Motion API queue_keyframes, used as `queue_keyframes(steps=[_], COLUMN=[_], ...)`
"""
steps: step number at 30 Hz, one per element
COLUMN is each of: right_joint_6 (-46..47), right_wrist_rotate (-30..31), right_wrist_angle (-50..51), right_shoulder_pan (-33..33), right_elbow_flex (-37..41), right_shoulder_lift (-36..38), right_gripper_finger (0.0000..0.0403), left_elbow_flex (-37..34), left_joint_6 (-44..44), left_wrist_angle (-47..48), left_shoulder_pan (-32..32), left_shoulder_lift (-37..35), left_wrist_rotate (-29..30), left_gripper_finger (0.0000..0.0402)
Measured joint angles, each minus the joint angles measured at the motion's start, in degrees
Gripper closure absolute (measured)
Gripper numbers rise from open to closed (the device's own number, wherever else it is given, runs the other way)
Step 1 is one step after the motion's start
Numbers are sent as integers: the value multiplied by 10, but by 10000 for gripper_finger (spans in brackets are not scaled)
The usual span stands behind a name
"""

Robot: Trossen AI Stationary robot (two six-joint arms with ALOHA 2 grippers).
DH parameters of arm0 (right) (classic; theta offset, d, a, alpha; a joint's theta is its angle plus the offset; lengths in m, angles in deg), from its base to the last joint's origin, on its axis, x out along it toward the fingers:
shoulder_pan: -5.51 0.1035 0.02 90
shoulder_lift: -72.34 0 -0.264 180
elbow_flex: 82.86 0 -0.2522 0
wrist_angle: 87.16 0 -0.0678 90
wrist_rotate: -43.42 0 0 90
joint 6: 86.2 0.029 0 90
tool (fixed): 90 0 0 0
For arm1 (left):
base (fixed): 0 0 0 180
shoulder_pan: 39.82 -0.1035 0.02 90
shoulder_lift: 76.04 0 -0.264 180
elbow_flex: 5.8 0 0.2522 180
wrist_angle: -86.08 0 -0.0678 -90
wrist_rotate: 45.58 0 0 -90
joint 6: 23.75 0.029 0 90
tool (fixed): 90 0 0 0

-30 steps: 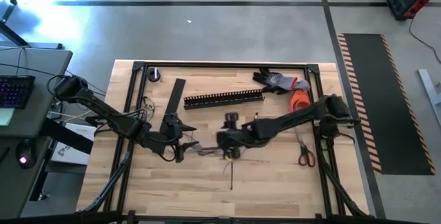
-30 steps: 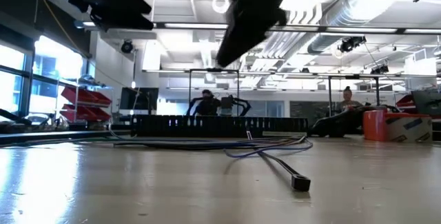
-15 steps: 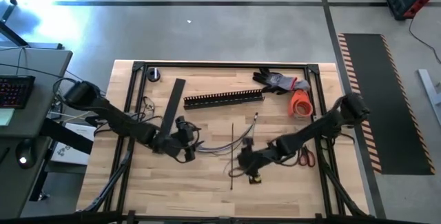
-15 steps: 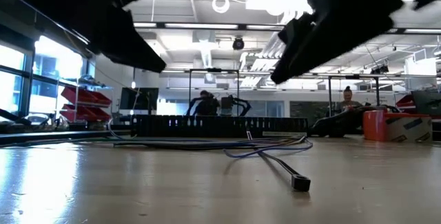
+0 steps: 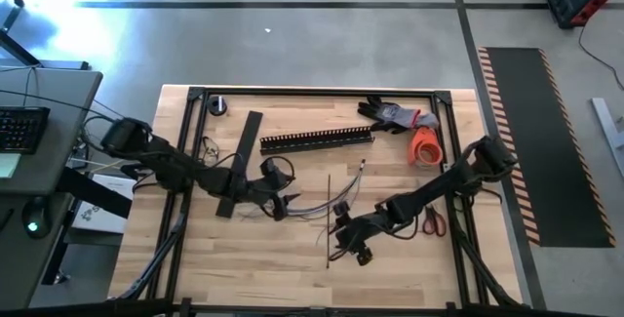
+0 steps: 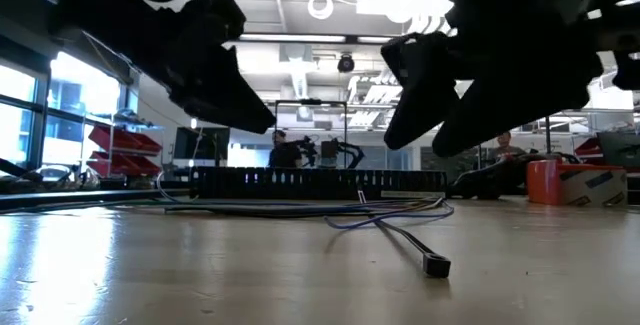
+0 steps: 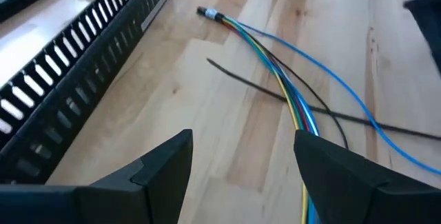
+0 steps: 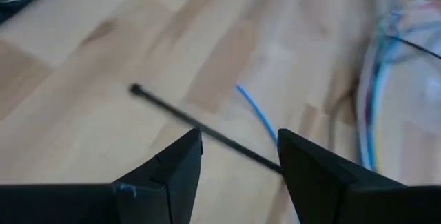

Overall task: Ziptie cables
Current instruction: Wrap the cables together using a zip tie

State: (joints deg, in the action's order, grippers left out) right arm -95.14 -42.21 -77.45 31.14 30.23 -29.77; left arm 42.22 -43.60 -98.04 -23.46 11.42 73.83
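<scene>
Counting: 1 cables [image 5: 310, 207] bundle, 1 ziptie [image 5: 329, 221], 1 slotted channel [image 5: 317, 139] on bench [image 5: 390, 258]. Left hand [image 5: 283, 203] released near bundle; right hand [image 5: 341, 236] unclenched, empty, over ziptie.

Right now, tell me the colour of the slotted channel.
Black. The slotted channel shows best in the left wrist view.

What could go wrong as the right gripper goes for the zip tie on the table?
The ziptie is very thin and lies flat on the wood, so the open right gripper may close over it and slip off. A loose blue wire ends just beside it and could get pinched too. The open left gripper hovers over the cables; both arms are close and might bump.
</scene>
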Motion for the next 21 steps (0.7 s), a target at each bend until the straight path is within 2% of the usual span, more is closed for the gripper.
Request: queue_keyframes(steps=[5,10,15,21], right_joint_6=[-72,-150,-243,-269], right_wrist_rotate=[-85,-166,-165,-132], right_wrist_angle=[-10,12,52,57], right_shoulder_pan=[-5,-4,1,0], right_elbow_flex=[-22,-86,-128,-133], right_shoulder_lift=[-22,-82,-143,-149], right_gripper_finger=[229,229,229,229], left_elbow_flex=[0,0,0,0], left_joint_6=[-29,-78,-134,-161], left_wrist_angle=[-55,-104,-125,-125], left_shoulder_pan=[0,5,32,61], left_shoulder_lift=[34,66,97,105], left_wrist_rotate=[43,45,42,54], left_gripper_finger=[165,165,165,165])
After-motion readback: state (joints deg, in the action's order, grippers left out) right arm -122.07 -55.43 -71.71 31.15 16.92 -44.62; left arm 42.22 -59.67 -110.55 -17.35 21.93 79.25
